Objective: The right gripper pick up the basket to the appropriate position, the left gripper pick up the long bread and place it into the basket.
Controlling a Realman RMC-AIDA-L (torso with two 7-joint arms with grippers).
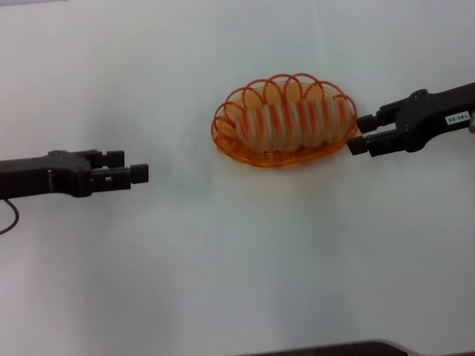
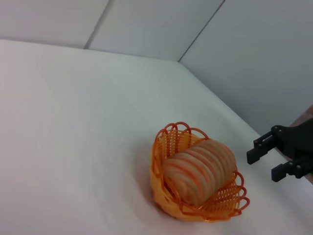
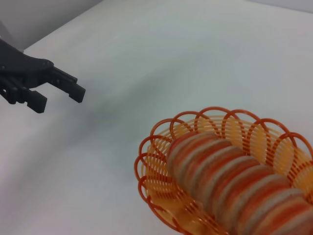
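Note:
The orange wire basket [image 1: 230, 141] stands on the white table, right of centre. The long bread [image 1: 291, 123], cream with orange-red stripes, lies inside it lengthwise. It also shows in the left wrist view [image 2: 199, 169] and the right wrist view [image 3: 234, 181], with the basket around it [image 2: 161, 171] [image 3: 151, 161]. My right gripper [image 1: 361, 134] is open and empty just off the basket's right end, apart from the rim; it also shows in the left wrist view [image 2: 264, 160]. My left gripper [image 1: 135, 167] is open and empty well to the basket's left; it also shows in the right wrist view [image 3: 57, 97].
The white table [image 1: 237, 282] is bare around the basket. A dark edge [image 1: 349, 348] shows at the near side. A thin cable [image 1: 9, 219] hangs by the left arm. Walls rise at the table's far side in the left wrist view [image 2: 146, 29].

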